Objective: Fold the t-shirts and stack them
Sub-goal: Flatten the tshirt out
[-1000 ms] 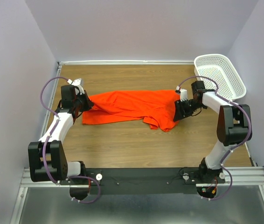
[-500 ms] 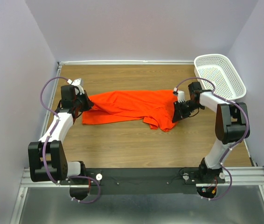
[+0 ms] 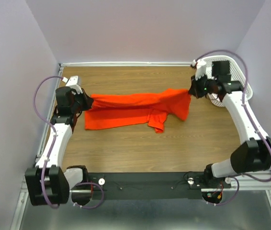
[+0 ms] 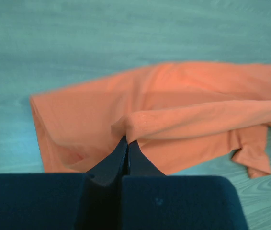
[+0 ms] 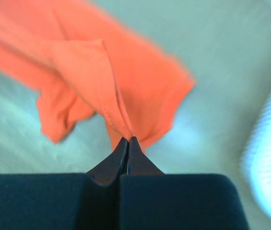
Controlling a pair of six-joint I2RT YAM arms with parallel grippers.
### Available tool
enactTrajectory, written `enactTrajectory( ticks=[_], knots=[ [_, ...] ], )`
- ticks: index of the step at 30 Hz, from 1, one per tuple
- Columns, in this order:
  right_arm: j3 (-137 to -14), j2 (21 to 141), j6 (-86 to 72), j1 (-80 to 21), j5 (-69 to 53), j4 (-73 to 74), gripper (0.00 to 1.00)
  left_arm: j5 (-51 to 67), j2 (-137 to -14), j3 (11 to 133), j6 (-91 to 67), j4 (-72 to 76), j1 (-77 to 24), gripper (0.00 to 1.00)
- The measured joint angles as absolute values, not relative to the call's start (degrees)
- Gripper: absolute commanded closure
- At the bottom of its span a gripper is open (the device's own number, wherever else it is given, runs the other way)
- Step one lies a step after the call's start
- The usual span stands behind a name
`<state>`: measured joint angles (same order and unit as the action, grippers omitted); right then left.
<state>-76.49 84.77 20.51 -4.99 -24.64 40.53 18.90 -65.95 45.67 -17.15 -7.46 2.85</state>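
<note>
I hold the left gripper [image 3: 88,101] and right gripper [image 3: 191,91] pinched fully closed on opposite ends of the plain orange-red cloth t-shirt [image 3: 130,108], which sags onto the brown wooden table [image 3: 126,143] (thin edge pinches), so over-stretching could slip it free.

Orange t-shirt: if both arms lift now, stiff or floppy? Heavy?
Likely very floppy: the t-shirt sags and drapes between the two pinched ends. Probably light: the right fingers hold up a corner by a thin pinch of hem. The loose sleeve near the middle will probably dangle or drag on the table.
</note>
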Motion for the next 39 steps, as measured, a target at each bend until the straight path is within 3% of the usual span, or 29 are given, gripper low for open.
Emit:
enactTrajectory(
  ticks=[10,16,19,25,32,35,39],
  knots=[
    [-110.65,78.85,20.51,-5.19,-22.72,42.00,0.99,18.65,-44.29,60.42,-21.37,-0.99,2.61,1.00],
    [-136.59,79.20,17.10,-5.26,-22.48,42.02,0.99,20.91,-37.41,72.71,-26.57,5.37,2.61,1.00],
    [-143.81,76.71,15.46,-5.26,-20.97,38.96,0.99,22.76,-36.25,78.54,-29.02,7.70,2.59,1.00],
    [-145.51,71.46,14.39,-5.26,-17.67,35.16,1.00,24.80,-34.94,81.36,-32.27,8.95,2.59,1.00],
    [-139.17,73.38,14.50,-5.26,-15.66,33.61,1.00,23.44,-34.44,72.86,-32.36,7.79,2.59,1.00],
    [-132.09,76.36,14.59,-5.26,-15.77,32.16,0.99,21.21,-34.68,64.51,-31.73,7.64,2.55,1.00],
    [-111.66,81.41,14.74,-5.26,-17.76,25.91,0.99,17.89,-38.37,53.12,-31.57,7.51,2.50,1.00]
  ],
)
